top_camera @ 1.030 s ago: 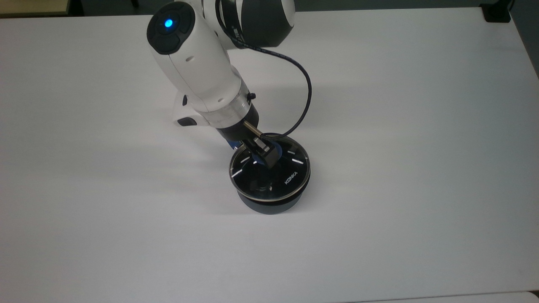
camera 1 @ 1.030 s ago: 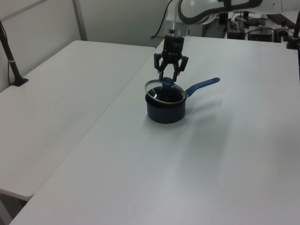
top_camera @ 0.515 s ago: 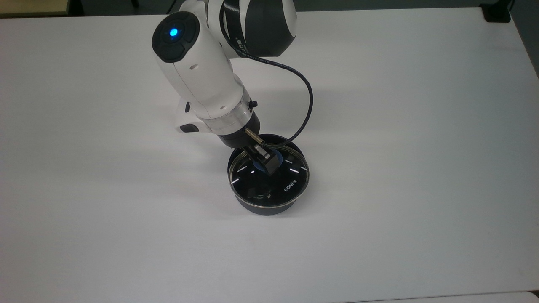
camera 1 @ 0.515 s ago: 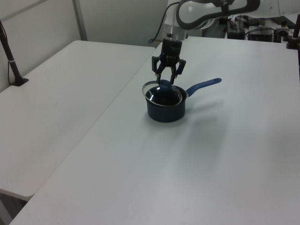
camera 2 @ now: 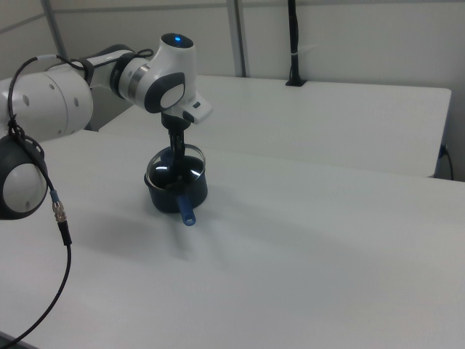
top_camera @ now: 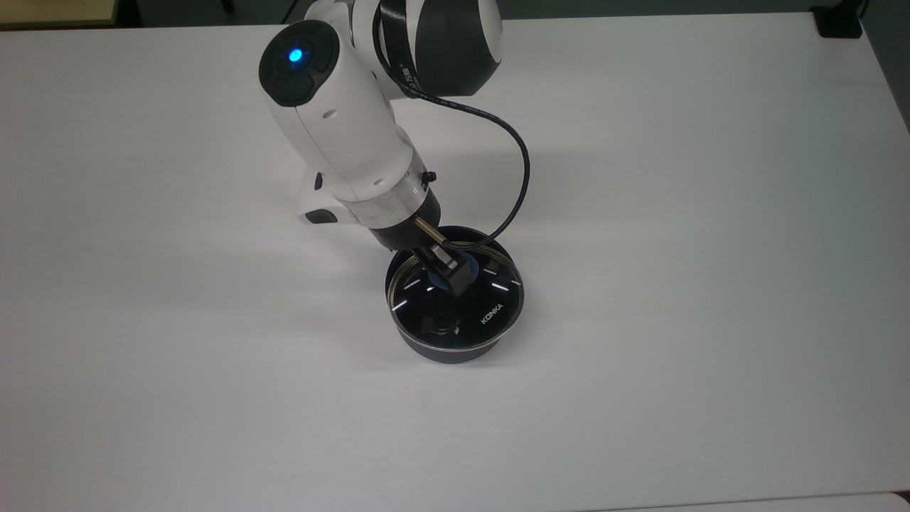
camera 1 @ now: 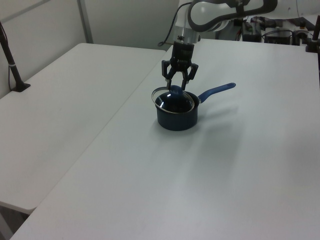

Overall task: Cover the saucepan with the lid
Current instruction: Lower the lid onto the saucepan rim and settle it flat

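While my claw (camera 1: 178,86) hangs directly over the saucepan (camera 1: 177,116), its two fingers are closed on either side of the lid's blue knob (camera 1: 176,90), so I record the claw as gripping the knob. The lid (top_camera: 455,302) sits over the mouth of the saucepan (top_camera: 449,350), though not squarely: in the left view its steel rim overhangs the pan wall toward the left view's left and looks slightly tilted, and I cannot tell whether it is fully seated. In the top view the white "KONKA" lettering (top_camera: 492,313) reads on the glass toward the top view's lower right. The saucepan stands upright on the white bench (top_camera: 711,249), its long blue handle (camera 1: 216,91) pointing toward the left view's upper right; in the right view that handle (camera 2: 186,208) points toward the camera. A black cable (top_camera: 515,171) loops from my arm down past the pan's far rim in the top view. In the right view my claw (camera 2: 175,149) descends vertically onto the lid (camera 2: 176,173).
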### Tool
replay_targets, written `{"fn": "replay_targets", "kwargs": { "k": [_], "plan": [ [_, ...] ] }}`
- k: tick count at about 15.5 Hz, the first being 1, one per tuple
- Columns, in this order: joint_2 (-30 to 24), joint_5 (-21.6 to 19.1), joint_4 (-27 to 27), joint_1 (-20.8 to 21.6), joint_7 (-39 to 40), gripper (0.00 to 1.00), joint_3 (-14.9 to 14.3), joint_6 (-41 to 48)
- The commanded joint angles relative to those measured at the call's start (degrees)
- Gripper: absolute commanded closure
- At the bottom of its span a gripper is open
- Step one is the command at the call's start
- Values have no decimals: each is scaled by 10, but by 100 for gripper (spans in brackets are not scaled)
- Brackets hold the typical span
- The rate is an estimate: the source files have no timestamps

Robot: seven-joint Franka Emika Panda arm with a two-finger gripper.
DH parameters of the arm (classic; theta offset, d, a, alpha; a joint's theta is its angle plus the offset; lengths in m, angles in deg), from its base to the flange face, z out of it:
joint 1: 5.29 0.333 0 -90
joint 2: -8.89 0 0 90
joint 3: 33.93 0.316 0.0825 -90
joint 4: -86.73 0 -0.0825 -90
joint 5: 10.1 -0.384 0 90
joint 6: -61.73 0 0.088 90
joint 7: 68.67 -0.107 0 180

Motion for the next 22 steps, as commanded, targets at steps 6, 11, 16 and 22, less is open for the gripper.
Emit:
{"fn": "replay_targets", "kwargs": {
  "k": [6,11,16,22],
  "plan": [
    [2,2,11,12,-55,73,-5,58],
    [-2,3,9,12,-64,73,-6,81],
    [-4,8,9,11,-70,73,-10,99],
    [-10,8,8,9,-67,73,-10,134]
  ]
}}
